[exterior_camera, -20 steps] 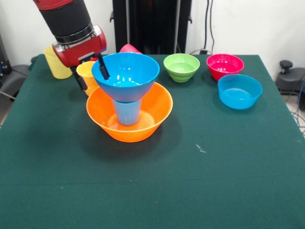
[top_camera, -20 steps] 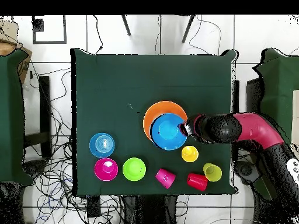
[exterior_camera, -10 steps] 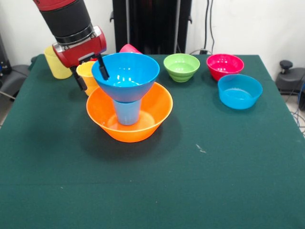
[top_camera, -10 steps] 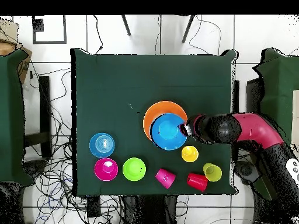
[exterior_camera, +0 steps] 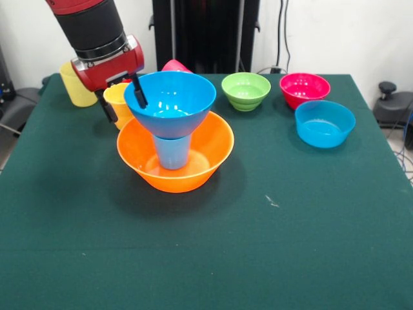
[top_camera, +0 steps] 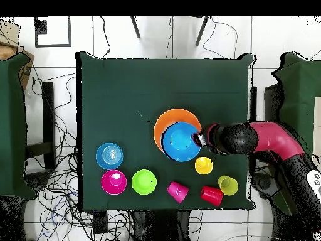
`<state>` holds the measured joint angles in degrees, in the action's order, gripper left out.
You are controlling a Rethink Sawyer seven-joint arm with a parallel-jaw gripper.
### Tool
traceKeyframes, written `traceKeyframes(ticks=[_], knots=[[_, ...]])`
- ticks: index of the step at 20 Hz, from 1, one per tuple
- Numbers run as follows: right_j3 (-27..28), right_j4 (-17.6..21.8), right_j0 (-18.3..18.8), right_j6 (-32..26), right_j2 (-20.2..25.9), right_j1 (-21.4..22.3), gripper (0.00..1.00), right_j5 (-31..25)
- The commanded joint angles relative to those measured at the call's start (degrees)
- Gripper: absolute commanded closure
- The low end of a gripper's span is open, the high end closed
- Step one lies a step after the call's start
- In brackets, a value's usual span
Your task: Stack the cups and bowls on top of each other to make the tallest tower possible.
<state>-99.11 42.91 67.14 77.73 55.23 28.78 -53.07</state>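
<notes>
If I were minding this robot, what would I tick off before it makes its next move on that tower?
1. Large blue bowl seated on the light blue cup: ok, it looks level.
2. Cup standing inside the large orange bowl: ok, upright but off toward one side in the overhead view.
3. Gripper let go of the blue bowl: ok, its wide-open jaws straddle the rim, one finger inside, one outside.
4. Next piece within sight: ok, the yellow cup stands just behind the gripper.
5. Yellow cup free of the arm: cannot tell, the gripper overlaps it.
6. Small blue bowl clear of its neighbours: ok, apart from the magenta bowl.
</notes>
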Motion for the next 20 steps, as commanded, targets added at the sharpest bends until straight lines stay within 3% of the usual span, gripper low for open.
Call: traceKeyframes(ticks=[1,20], knots=[[-1.5,2.1,-3.2,-6.2,-3.5,0.0,0.00,0.5],[-3.1,-2.4,-3.1,-6.2,-2.0,4.7,0.00,-2.4]])
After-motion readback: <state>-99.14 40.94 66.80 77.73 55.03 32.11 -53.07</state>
